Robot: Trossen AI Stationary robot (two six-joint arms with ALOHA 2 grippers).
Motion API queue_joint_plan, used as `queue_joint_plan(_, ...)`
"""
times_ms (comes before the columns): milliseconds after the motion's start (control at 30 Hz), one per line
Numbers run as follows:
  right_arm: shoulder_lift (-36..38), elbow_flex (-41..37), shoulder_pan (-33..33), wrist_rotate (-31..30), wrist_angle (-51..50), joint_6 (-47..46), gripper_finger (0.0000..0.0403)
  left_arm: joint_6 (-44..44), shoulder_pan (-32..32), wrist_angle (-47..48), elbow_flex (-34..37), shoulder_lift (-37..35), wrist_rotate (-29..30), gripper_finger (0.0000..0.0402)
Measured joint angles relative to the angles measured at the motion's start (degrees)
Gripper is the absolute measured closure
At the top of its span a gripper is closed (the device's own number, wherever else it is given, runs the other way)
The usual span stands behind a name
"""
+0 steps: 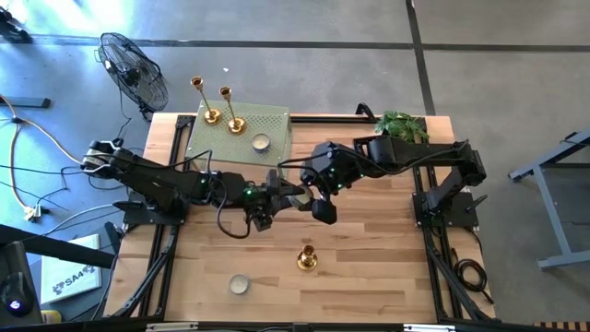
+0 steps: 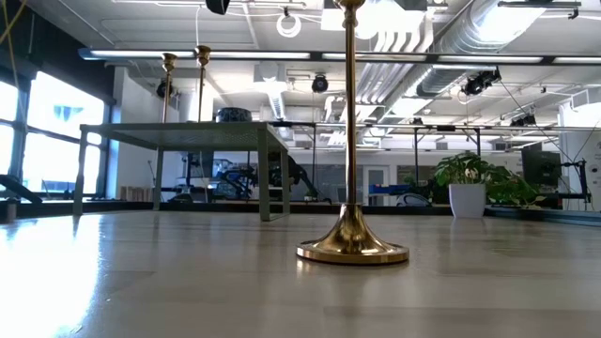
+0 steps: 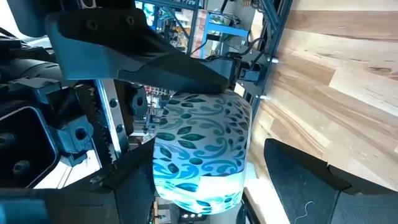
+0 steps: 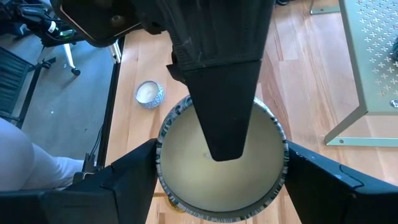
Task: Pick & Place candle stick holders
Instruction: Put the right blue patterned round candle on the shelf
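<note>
My R pincer [image 1: 323, 208] is clamped on the blue-patterned ceramic candle cup [image 4: 186, 171]. My L pincer [image 1: 263, 218] meets it mid-table, grip can't tell. Prob. a handover, since the gold brass candlestick [image 1: 307, 258] stands untouched.

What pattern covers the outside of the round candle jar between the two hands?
Blue-green leafy scrolls on the white round candle jar, clearest in the left wrist view.

Bright overhead lights, window glare, sharp

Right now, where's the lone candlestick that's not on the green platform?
High view: the candlestick stands on the bare wood table, front centre, just ahead of both grippers; a small patterned candle cup sits beside it.
</note>
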State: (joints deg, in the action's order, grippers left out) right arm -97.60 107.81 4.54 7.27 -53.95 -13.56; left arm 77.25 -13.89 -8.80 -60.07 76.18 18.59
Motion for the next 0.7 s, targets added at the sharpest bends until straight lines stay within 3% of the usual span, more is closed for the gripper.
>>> queue_joint_plan(700, 0.0, 0.0, 0.0, -0.4, 0.1, 0.1, 0.0111, -1.3, 0.0, 0.3, 0.0, 0.0, -2.4, 0.0124)
